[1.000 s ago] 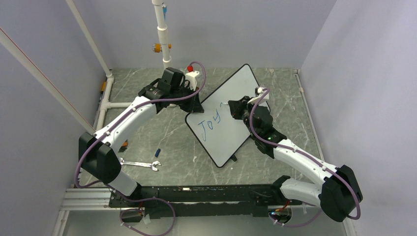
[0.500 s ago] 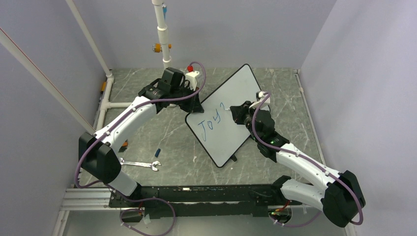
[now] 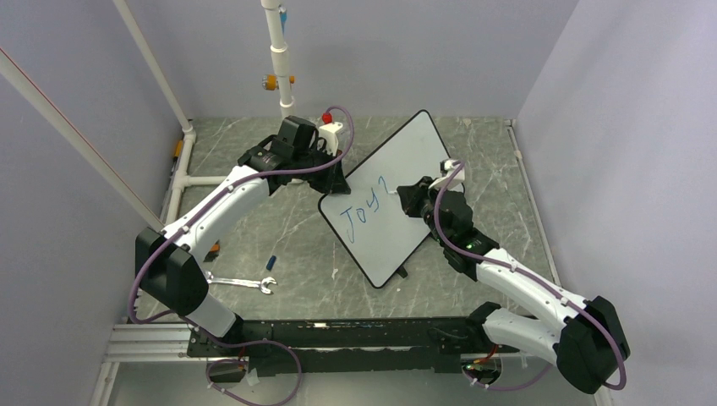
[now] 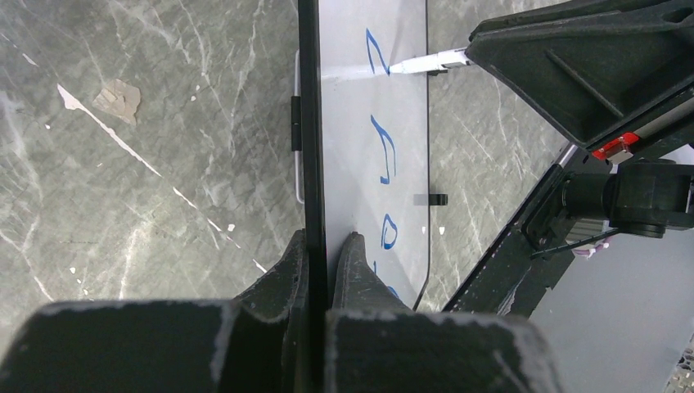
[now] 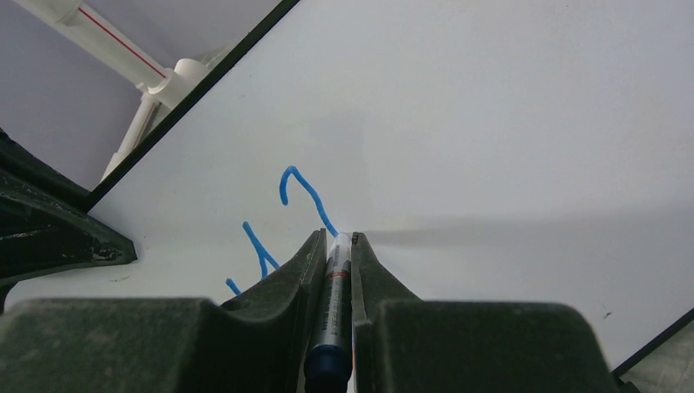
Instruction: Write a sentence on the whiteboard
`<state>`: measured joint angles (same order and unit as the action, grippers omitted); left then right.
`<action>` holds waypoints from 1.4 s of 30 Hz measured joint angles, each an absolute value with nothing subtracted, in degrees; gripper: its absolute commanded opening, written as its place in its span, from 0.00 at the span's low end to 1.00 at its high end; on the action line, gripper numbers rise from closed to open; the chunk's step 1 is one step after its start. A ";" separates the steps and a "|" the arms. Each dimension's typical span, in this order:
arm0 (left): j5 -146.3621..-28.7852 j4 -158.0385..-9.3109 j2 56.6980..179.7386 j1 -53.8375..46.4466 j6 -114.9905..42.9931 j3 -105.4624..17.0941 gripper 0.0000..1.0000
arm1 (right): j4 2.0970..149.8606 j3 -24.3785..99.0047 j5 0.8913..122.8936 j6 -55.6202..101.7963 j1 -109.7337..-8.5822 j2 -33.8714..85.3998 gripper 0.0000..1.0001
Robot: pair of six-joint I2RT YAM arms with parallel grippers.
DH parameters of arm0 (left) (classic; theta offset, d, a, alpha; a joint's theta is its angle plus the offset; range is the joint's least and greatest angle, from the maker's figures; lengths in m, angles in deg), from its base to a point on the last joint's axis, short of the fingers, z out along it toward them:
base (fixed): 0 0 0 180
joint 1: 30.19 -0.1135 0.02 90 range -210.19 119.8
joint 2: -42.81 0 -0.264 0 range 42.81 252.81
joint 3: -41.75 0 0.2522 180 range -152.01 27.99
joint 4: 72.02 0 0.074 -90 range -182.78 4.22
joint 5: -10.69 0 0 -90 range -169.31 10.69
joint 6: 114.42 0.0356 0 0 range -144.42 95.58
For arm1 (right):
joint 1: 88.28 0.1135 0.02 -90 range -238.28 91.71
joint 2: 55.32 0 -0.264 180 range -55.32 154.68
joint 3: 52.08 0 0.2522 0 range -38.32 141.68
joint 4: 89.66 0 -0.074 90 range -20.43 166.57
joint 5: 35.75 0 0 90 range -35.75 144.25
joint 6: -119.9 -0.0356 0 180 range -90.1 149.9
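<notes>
The whiteboard (image 3: pixel 406 161) stands tilted in mid-table; it also shows in the left wrist view (image 4: pixel 372 98) and fills the right wrist view (image 5: pixel 491 106). My left gripper (image 3: pixel 336 180) (image 4: pixel 327 246) is shut on its black left rim. Blue handwriting (image 3: pixel 359 215) reads "Joy", with a new curved stroke (image 3: pixel 383 183) (image 5: pixel 304 196) after it. My right gripper (image 3: pixel 404 194) (image 5: pixel 338 237) is shut on a silver marker (image 5: pixel 335 286) with a blue cap end. Its tip touches the board at the end of that stroke. In the left wrist view the marker's tip (image 4: pixel 425 61) meets the stroke (image 4: pixel 376 51).
A wrench (image 3: pixel 241 282) and a small blue cap (image 3: pixel 271 260) lie on the marble table at the front left. White pipe framing (image 3: pixel 188 161) runs along the left side and a white post (image 3: pixel 280 59) stands at the back.
A new curved stroke has appeared right of "Joy". My right gripper with the marker has shifted slightly right and down along the board. The left gripper has stayed put.
</notes>
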<state>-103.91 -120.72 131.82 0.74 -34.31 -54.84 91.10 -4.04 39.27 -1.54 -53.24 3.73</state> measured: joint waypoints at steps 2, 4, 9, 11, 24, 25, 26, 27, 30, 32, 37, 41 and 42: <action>-103.82 -120.72 131.82 0.74 -34.27 -54.82 0.00 | 90.27 -2.84 38.88 -1.15 -53.24 4.60 0.00; -103.80 -120.72 131.82 0.74 -34.27 -54.82 0.00 | 89.68 -1.07 38.24 -0.58 -53.24 5.89 0.00; -103.82 -120.69 131.82 0.74 -34.29 -54.82 0.00 | 88.98 1.38 37.76 0.82 -53.32 7.38 0.00; -103.85 -120.67 131.82 0.77 -34.29 -54.82 0.00 | 88.45 1.64 37.76 1.08 -53.32 7.36 0.00; -103.87 -120.54 131.78 0.92 -34.29 -54.82 0.00 | 88.80 1.91 40.91 1.43 -53.32 4.39 0.00; -103.87 -120.54 131.78 0.92 -34.27 -54.82 0.00 | 89.15 2.04 41.30 1.43 -53.32 4.80 0.00; -103.87 -120.54 131.78 0.92 -34.29 -54.82 0.00 | 89.28 2.30 41.61 1.41 -53.32 5.33 0.00; -103.87 -120.52 131.78 0.92 -34.27 -54.82 0.00 | 89.66 2.67 42.07 1.41 -53.32 6.05 0.00; -103.87 -120.52 131.78 0.92 -34.27 -54.82 0.00 | 90.40 3.81 43.14 1.39 -53.32 8.12 0.00; -103.78 -120.61 131.78 0.92 -34.22 -54.82 0.00 | 91.01 4.46 43.60 1.35 -53.32 9.19 0.00; -103.78 -120.56 131.78 0.92 -34.20 -54.82 0.00 | 92.80 5.99 44.25 1.15 -53.32 10.61 0.00; -103.78 -120.61 131.78 0.90 -34.20 -54.82 0.00 | 93.13 6.54 44.30 0.95 -53.32 11.18 0.00; -103.76 -120.59 131.78 0.90 -34.20 -54.82 0.00 | 93.13 6.52 44.30 0.93 -53.32 11.18 0.00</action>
